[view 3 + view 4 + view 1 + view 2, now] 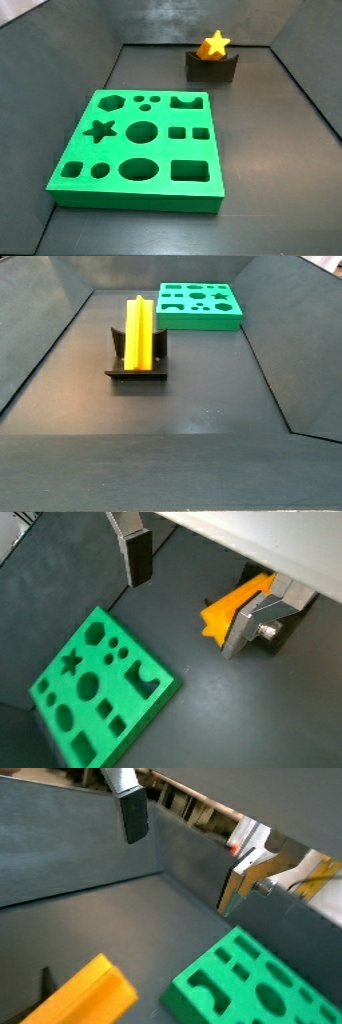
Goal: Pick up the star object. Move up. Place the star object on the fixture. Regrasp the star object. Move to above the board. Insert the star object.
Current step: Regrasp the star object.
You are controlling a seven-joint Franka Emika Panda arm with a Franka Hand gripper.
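No readable text, labels, brands or numbers in any view. The board [139,150] carries only cut-out shapes, no markings. The star object [139,330] and the fixture [138,368] beneath it are unmarked. End effector [198,582], above the table, shows no lettering.

Orange-yellow star object [138,332] lies lengthwise in dark fixture [136,369] notch; green board [139,150] flat, well apart; gripper [194,587] above, empty.
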